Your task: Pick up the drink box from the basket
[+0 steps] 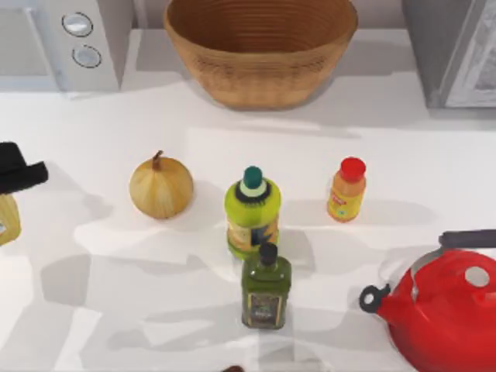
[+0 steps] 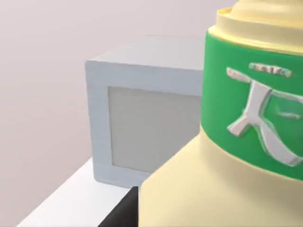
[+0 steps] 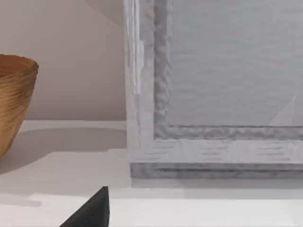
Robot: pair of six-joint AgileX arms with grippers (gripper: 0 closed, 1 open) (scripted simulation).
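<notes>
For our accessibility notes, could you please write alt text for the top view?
A wicker basket sits at the table's far edge; nearer stand an onion, a yellow-green bottle, an orange bottle, a dark green bottle and a red kettle at right.

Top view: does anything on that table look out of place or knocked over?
The drink box is at the left edge of the table, beneath the left gripper, well away from the basket. Nothing looks tipped or spilled.

Table: lying white and glossy, catching soft grey shadows.
Wall: standing plain pinkish-beige behind.
Microwave: sitting at far left corner.
Grey cabinet: standing at far right.
</notes>
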